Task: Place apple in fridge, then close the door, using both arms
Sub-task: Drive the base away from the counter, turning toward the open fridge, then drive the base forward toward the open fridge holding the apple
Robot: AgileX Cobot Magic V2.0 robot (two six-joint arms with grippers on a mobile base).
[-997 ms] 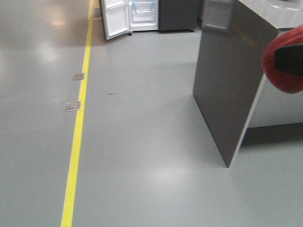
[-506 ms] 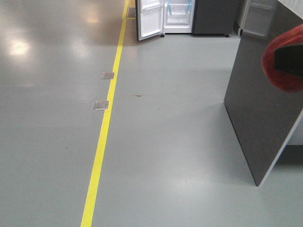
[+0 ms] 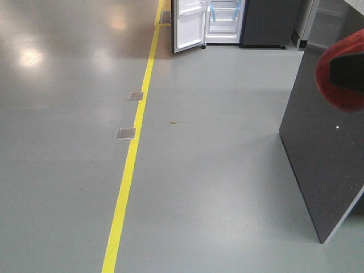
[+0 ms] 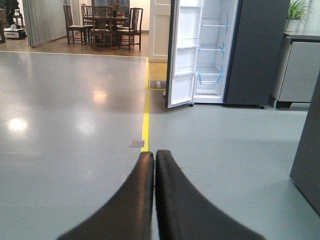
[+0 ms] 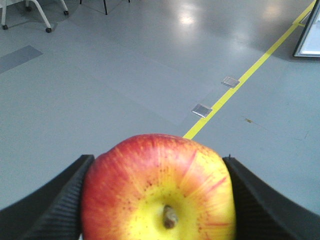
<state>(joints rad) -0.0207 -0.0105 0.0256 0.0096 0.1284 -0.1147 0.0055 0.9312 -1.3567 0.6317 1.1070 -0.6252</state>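
My right gripper (image 5: pixel 157 160) is shut on the apple (image 5: pixel 157 190), red with a yellow patch around its stem, which faces the right wrist camera. In the front view the apple (image 3: pixel 323 74) shows as a red blur at the right edge, with a black finger (image 3: pixel 348 74) across it. The fridge (image 4: pixel 257 50) stands far ahead across the floor, its white inside (image 4: pixel 212 50) showing shelves and blue tape. Its door (image 4: pixel 181 55) hangs open on the left side. My left gripper (image 4: pixel 155 156) is shut with nothing in it and points toward the fridge.
A yellow floor line (image 3: pixel 133 153) runs toward the fridge, with two metal floor plates (image 3: pixel 126 133) beside it. The dark side panel of a counter (image 3: pixel 324 159) stands close on the right. A grey cabinet (image 4: pixel 300 70) stands right of the fridge. Chairs and a table (image 4: pixel 102 22) are far back.
In the front view the fridge and yellow line have shifted right and the counter panel has slid toward the right edge. The apple stays in the right gripper.
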